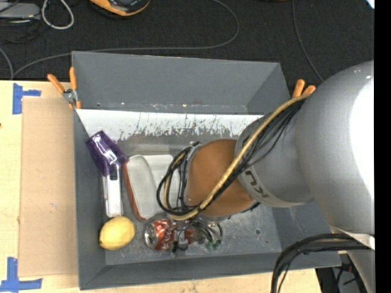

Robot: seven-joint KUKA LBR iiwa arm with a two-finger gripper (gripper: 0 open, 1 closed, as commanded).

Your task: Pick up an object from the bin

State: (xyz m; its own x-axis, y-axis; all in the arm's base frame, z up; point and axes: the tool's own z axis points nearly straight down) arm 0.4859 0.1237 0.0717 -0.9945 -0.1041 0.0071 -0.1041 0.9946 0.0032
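1. One arm [317,151] reaches in from the right, its orange cover [214,176] low over the front middle of the bin [183,84].
2. Left of it lie a red-rimmed tray [143,185], a purple packet [104,151] and a lemon [116,232], all apart from the gripper.
3. A crumpled red-and-silver can [160,234] lies by the front wall, just right of the lemon; the gripper [186,237] sits down at its right side.
4. Whether the gripper is released or clenched cannot be told.
5. Best practice, I judge: centre on the can, stay off the wall, then lift straight up.
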